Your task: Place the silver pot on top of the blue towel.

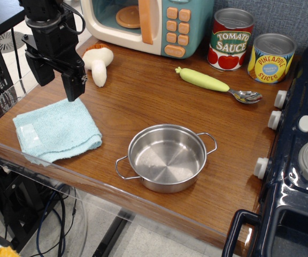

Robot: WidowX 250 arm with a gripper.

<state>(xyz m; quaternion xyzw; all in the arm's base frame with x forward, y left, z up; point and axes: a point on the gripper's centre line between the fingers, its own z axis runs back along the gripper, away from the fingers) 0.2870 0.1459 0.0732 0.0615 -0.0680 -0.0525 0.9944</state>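
**Pot and towel apart; transfer not yet begun**

The silver pot stands upright and empty near the front edge of the desk, roughly midway along it, its two wire loop handles pointing toward the front-left and back-right. The blue towel lies folded flat at the front-left corner, a white tag patch showing on its left side; nothing rests on it. Pot and towel are near each other but not touching. The gripper hangs above the towel's back edge with its fingers spread apart and nothing between them. By this evidence no step is done: grasping, lifting and setting the pot on the towel all remain. Along the back edge, a tomato sauce can and a pineapple can stand closed.
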